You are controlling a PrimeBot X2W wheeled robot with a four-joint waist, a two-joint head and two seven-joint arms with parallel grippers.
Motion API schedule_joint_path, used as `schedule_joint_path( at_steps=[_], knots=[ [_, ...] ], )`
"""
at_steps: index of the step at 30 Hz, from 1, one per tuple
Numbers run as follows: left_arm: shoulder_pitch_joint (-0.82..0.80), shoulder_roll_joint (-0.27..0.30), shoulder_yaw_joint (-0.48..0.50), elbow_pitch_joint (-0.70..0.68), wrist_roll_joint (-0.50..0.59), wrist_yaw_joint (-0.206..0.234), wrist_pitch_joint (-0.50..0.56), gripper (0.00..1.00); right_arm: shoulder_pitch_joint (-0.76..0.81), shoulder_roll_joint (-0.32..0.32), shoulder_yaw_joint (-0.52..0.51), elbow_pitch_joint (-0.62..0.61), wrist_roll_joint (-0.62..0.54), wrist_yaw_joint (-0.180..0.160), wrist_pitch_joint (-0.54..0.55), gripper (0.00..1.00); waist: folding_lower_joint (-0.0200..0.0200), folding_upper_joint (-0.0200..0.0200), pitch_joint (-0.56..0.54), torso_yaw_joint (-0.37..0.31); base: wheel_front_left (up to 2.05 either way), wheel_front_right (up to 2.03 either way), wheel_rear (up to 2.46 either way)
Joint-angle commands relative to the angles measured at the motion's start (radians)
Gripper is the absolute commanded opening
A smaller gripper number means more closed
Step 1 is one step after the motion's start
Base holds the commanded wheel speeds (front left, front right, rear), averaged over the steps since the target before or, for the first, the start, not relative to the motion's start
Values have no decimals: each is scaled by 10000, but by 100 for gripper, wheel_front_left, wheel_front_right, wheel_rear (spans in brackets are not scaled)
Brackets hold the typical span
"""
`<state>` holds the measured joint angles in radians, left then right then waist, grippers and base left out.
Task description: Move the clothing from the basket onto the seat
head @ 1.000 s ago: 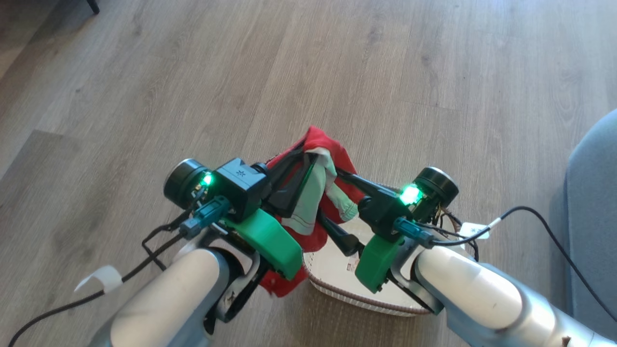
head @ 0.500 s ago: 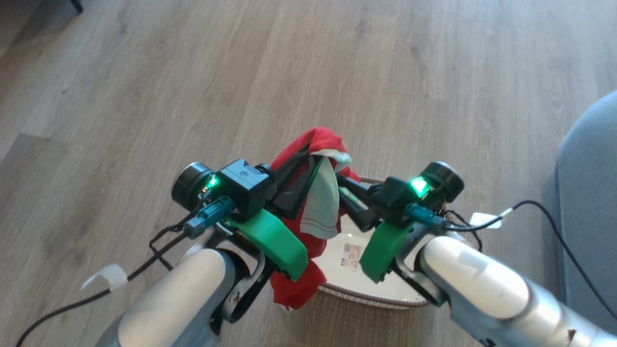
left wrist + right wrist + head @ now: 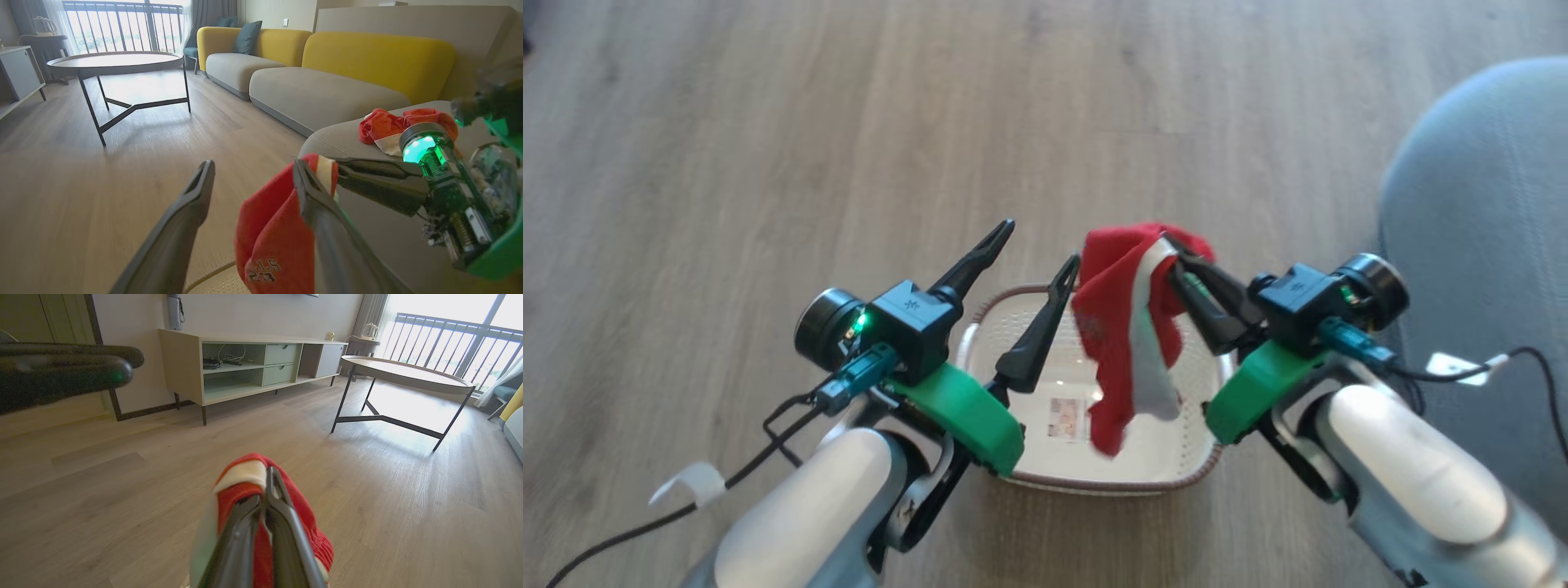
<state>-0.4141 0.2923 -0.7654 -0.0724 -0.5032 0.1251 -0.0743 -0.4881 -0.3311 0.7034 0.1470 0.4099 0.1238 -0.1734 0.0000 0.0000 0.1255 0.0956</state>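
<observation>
A red piece of clothing [image 3: 1123,351] with a white panel hangs above the cream basket [image 3: 1094,483], pinched at its top by my right gripper [image 3: 1174,251], which is shut on it. My left gripper [image 3: 1037,247] stands open just left of the cloth, nothing between its fingers. In the left wrist view the open left gripper [image 3: 253,166] sits beside the hanging clothing [image 3: 278,237], and a second red garment [image 3: 388,122] lies on the grey seat [image 3: 339,139]. The right wrist view has the right gripper [image 3: 267,475] closed on red and white fabric [image 3: 245,477].
The grey seat [image 3: 1478,204] rises at the right, close to my right arm. Wooden floor surrounds the basket. A round black-legged coffee table [image 3: 116,61], a yellow-backed sofa [image 3: 327,81] and a low cabinet [image 3: 253,363] stand farther off.
My left gripper has opened and let go of the clothing. My right gripper has shut on it and now carries it alone. The head camera has swung right, bringing more of the seat into view.
</observation>
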Motion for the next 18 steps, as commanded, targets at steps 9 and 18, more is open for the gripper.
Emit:
schedule_joint_path(
  at_steps=[9, 18],
  knots=[
    [-61, 386, 338, -117, 122, 136, -227, 100, 714, -334, -1534, -1541, -415, 69, 353, 0, 0, 0, 345, -1910, 0, 0, 0],
    [-56, 397, 222, -173, 150, 162, -221, 100, 1521, -557, -2834, -2700, -660, 69, 755, 0, 0, 0, 630, -2770, 0, 0, 0]
  ],
)
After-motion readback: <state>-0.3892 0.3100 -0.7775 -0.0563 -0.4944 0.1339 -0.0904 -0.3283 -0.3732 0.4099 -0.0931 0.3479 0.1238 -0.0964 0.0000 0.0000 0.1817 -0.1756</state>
